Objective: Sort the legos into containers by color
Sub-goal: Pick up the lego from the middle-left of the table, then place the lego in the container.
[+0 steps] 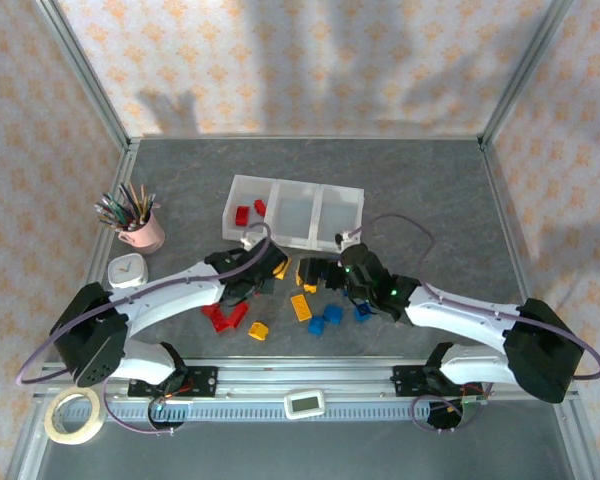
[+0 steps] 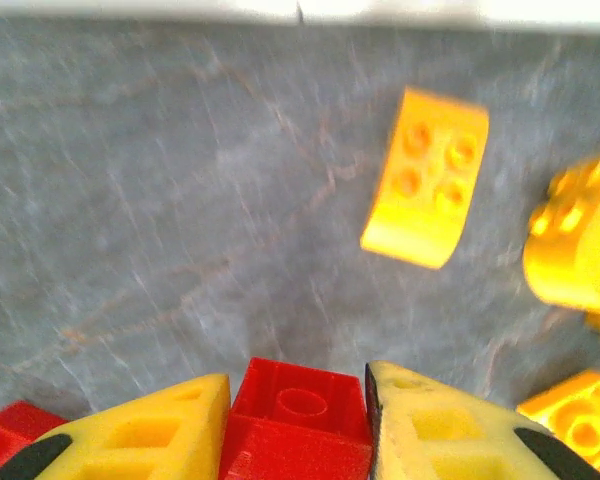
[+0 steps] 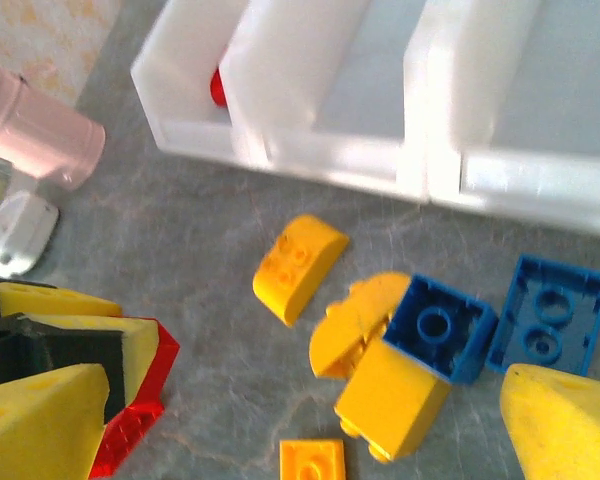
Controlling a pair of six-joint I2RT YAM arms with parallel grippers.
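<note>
Pinching a small red lego (image 2: 298, 425) in left tool (image 2: 298, 385), right tool (image 3: 300, 415) spread wide, yellow-orange bricks (image 2: 425, 180) nearby

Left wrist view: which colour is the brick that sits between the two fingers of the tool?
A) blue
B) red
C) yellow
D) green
B: the brick that fills the gap between the two yellow fingers of the left tool is plainly red.
</note>
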